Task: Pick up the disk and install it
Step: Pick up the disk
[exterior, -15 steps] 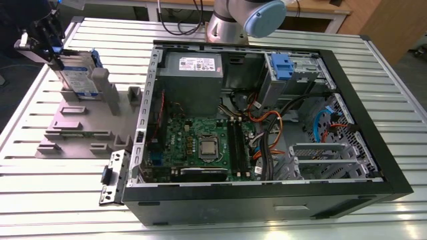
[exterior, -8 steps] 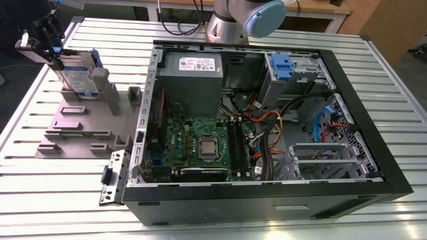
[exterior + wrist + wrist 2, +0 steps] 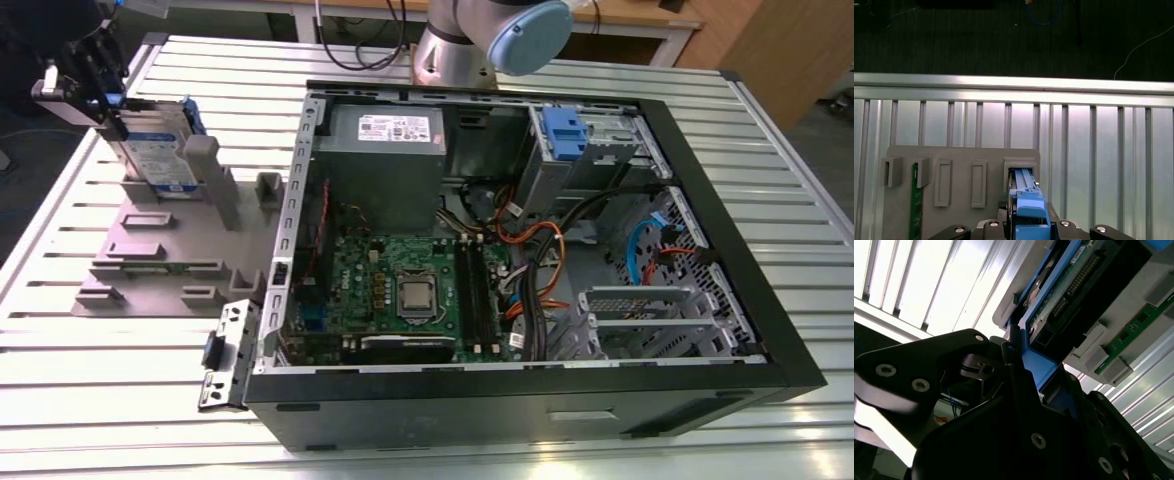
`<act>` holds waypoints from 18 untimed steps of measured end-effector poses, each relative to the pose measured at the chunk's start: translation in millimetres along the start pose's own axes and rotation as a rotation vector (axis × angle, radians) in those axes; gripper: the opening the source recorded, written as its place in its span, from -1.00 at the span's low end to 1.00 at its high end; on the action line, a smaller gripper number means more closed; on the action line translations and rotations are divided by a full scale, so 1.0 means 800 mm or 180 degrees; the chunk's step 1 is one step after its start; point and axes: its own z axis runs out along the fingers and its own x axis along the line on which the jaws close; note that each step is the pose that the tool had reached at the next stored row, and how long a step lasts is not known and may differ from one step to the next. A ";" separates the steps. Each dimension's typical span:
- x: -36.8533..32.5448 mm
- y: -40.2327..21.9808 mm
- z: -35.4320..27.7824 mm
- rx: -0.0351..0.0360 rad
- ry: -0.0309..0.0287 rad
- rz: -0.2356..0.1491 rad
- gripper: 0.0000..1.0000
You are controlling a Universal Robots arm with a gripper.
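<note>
**Black gripper** [image 3: 1034,362]: its dark housing with bolt heads is the nearest thing in the second wrist view. The jaws are clamped on the blue end of the disk. It sits above the far corner of the grey slotted holder plate [image 3: 147,250], on the side away from the computer case.

**Flat silver hard drive with white-and-blue label and blue plastic side rails (the disk)** [image 3: 154,150]: stands on edge in a socket at that far corner of the holder plate. The long axis is upright, rising from the socket toward the gripper. The labelled broad face looks toward the exterior camera. A blue rail runs along the edge nearer the case. Its lower end is still in the socket [image 3: 1023,180].

**Grey upright post** [image 3: 202,170]: part of the holder plate, just beside the disk, between it and the case.

**Narrow green circuit strip** [image 3: 916,210]: stands in another socket of the holder plate, well apart from the disk.

**Open black computer case** [image 3: 534,400]: just beside the holder plate, on the exterior view's right. Its raised metal wall stands between the plate and the interior. Contents:
- grey power-supply box [image 3: 387,140]
- green motherboard [image 3: 400,285]
- tall blue latch piece [image 3: 563,135]
- orange and black cables [image 3: 534,270]

**Slatted aluminium table** [image 3: 107,380]: carries the holder plate and the case.

**Grey arm base with blue cap** [image 3: 461,45]: beyond the case, well apart from the holder plate.
</note>
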 end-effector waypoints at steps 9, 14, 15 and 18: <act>0.0000 0.0000 -0.0001 0.0000 0.0000 0.0000 -0.11; 0.0000 0.0009 -0.0001 0.0011 0.0000 0.0000 -0.11; 0.0000 0.0011 -0.0002 0.0014 0.0001 0.0000 -0.11; 0.0000 0.0010 -0.0001 0.0017 0.0001 0.0000 -0.11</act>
